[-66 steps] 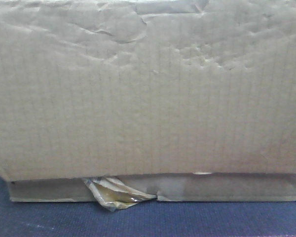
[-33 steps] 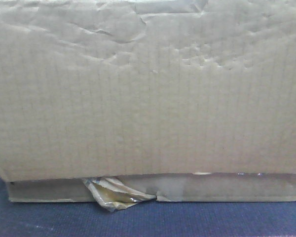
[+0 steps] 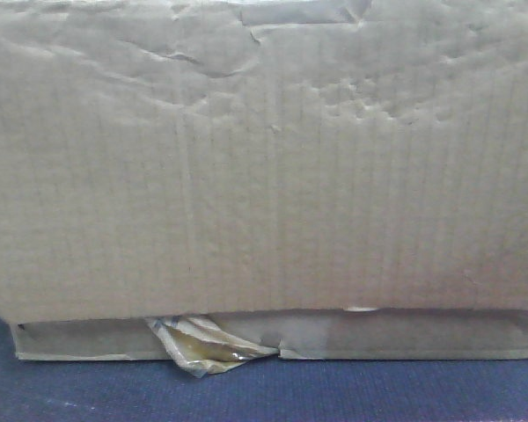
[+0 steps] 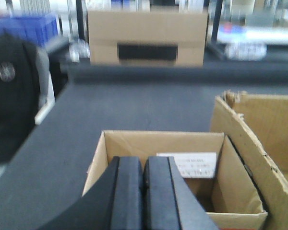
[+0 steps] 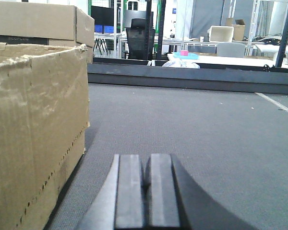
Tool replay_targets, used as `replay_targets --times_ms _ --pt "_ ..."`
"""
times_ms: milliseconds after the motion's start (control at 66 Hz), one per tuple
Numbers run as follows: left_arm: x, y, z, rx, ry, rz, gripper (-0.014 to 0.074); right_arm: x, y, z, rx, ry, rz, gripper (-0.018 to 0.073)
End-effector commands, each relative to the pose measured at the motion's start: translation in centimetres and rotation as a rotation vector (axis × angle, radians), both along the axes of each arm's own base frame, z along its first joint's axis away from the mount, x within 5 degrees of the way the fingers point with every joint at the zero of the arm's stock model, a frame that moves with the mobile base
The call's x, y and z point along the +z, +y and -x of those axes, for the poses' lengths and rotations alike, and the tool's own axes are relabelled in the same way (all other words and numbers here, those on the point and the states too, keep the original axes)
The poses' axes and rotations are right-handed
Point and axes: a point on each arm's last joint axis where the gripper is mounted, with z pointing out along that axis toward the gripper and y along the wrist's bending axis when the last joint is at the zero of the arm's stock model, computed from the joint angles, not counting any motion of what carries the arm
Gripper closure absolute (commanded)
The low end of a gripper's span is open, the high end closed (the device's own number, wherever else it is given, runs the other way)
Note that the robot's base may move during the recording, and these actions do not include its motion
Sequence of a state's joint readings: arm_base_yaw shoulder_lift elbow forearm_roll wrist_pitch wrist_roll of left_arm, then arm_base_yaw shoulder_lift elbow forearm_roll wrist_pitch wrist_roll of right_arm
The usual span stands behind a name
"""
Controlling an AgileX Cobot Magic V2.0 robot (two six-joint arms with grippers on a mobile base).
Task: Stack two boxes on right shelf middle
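A tan cardboard box fills the front view, creased along its top. A thin cardboard strip and a yellowish tape scrap show under its lower edge. In the left wrist view my left gripper is shut and empty, over a small open box with a white label. A larger torn-edged box stands to its right. My right gripper is shut and empty above the grey carpet, with a big worn box close on its left. The shelf is out of view.
A closed box with a black band stands far ahead in the left wrist view, blue bins at the upper left and a black object on the left edge. A dark ledge crosses the carpet ahead of the right gripper.
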State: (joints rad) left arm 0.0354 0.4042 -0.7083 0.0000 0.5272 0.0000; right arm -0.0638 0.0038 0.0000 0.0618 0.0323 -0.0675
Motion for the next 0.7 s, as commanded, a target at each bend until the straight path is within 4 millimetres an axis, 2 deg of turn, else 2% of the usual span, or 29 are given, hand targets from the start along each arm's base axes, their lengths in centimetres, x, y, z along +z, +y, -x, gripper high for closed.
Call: replay_targets --times_ms 0,121,243,349,515,682 --pt "2.1 0.0 -2.4 -0.01 0.166 0.026 0.0691 0.2 0.0 0.0 -0.004 -0.02 0.011 0.072" --pt "4.8 0.0 -5.9 -0.017 0.31 0.039 0.0691 0.2 0.0 0.0 -0.004 -0.02 0.011 0.072" --pt "6.9 0.1 -9.2 -0.02 0.324 0.044 0.0691 0.2 0.0 0.0 -0.004 -0.02 0.011 0.072" --pt "7.9 -0.2 -11.5 -0.048 0.331 0.091 0.0691 0.2 0.0 0.0 -0.004 -0.02 0.011 0.072" --pt "8.8 -1.1 -13.9 -0.119 0.27 0.231 0.0691 0.2 0.0 0.0 -0.004 -0.02 0.011 0.072" --pt "9.0 -1.2 -14.6 -0.127 0.228 0.264 0.0691 0.2 0.0 0.0 -0.004 -0.02 0.011 0.072"
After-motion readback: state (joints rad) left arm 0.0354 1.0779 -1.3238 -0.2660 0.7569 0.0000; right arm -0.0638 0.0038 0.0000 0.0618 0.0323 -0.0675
